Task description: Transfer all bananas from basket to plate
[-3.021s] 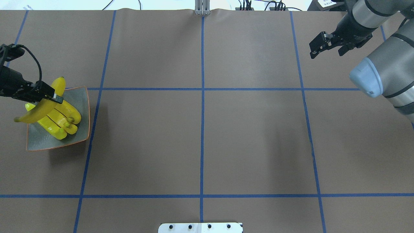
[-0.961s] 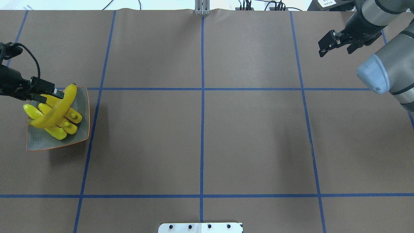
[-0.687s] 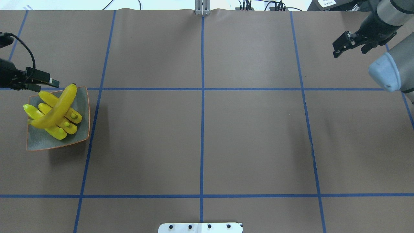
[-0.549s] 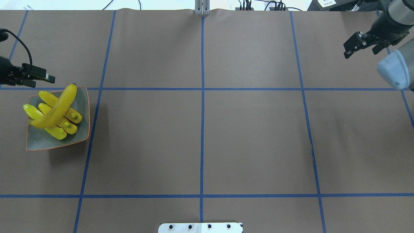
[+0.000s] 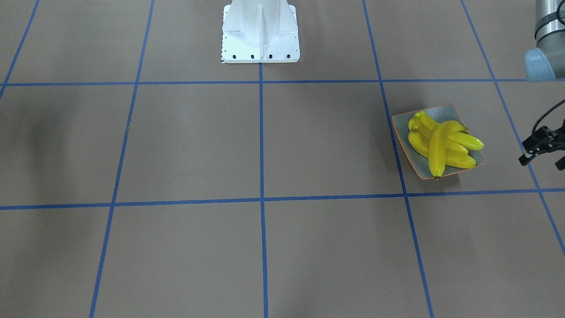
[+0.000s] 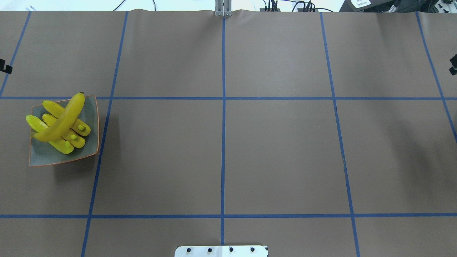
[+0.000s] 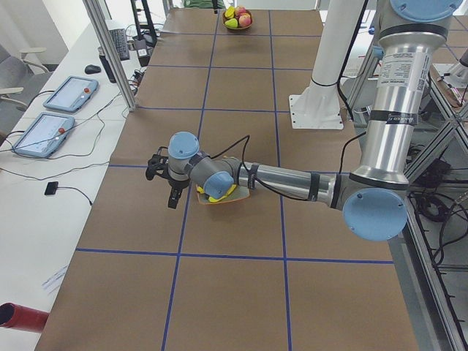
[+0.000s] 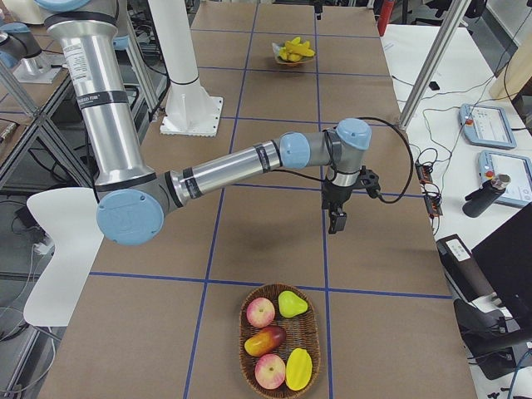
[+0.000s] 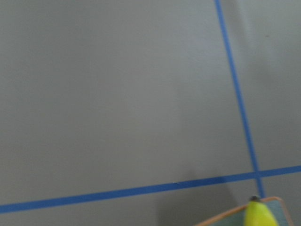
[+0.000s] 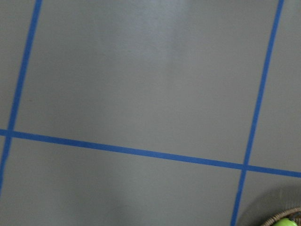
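Note:
Several yellow bananas (image 6: 60,123) lie piled on the grey-blue plate (image 6: 46,159) with the orange rim, at the table's left; one lies across the others. They also show in the front view (image 5: 441,143) on the plate (image 5: 402,130). My left gripper (image 5: 542,162) is open and empty, off the plate's outer side; only a sliver (image 6: 5,67) shows overhead. My right gripper (image 8: 337,218) hangs above the table near the wicker basket (image 8: 278,341); it is open. I see apples, a pear and other fruit in the basket, no banana.
The white robot base (image 5: 260,31) stands at the table's middle edge. Blue tape lines grid the brown table. Tablets and cables (image 7: 69,95) lie on a side bench beyond the table's far edge.
My left gripper has let go of the banana, which now rests across the others on the plate, and has drawn back to the left. My right arm has drawn off to the right.

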Motion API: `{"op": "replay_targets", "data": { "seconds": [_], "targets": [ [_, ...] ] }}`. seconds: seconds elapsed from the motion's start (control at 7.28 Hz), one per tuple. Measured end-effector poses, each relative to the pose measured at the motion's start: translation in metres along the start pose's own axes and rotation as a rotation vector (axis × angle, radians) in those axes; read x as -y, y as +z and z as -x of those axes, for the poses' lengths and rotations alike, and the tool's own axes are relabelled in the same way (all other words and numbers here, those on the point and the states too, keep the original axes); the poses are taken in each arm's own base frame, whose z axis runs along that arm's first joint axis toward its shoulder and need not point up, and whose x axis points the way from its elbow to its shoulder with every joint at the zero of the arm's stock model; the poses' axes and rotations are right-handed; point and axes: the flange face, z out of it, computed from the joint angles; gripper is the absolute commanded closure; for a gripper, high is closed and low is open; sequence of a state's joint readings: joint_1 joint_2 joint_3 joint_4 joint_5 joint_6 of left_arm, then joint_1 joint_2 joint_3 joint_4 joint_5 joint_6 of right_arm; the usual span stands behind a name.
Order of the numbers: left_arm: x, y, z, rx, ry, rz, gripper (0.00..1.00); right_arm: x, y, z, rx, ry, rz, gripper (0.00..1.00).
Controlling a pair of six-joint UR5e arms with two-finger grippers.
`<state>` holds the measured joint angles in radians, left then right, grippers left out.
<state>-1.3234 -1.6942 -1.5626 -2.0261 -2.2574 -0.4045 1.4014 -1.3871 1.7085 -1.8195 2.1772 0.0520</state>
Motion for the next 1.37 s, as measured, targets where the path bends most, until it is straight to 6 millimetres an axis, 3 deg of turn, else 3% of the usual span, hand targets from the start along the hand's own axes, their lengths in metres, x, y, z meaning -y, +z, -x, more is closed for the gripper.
{"op": "replay_targets", "data": {
  "seconds": [0.14, 0.41, 0.55, 0.82, 0.96, 1.37],
  "targets": [
    [0.002, -0.006, 0.020, 0.052, 0.042, 0.042, 0.01, -0.022, 0.010, -0.031, 0.006, 0.028, 0.013, 0.00],
    [0.004, -0.038, 0.070, 0.119, 0.072, 0.076, 0.01, -0.061, 0.027, -0.068, 0.074, 0.086, 0.028, 0.00],
    [0.002, -0.054, 0.089, 0.127, 0.036, 0.088, 0.01, -0.075, 0.033, -0.078, 0.121, 0.116, 0.033, 0.00],
    [-0.012, -0.085, 0.112, 0.076, -0.053, 0.099, 0.01, -0.084, 0.027, -0.081, 0.165, 0.128, 0.014, 0.00],
    [-0.022, -0.092, 0.124, 0.059, -0.086, 0.097, 0.01, -0.085, 0.032, -0.089, 0.151, 0.126, 0.011, 0.00],
    [-0.063, -0.079, 0.152, 0.067, -0.130, 0.120, 0.01, -0.104, 0.075, -0.140, 0.120, 0.158, -0.002, 0.00]
  ]
}}
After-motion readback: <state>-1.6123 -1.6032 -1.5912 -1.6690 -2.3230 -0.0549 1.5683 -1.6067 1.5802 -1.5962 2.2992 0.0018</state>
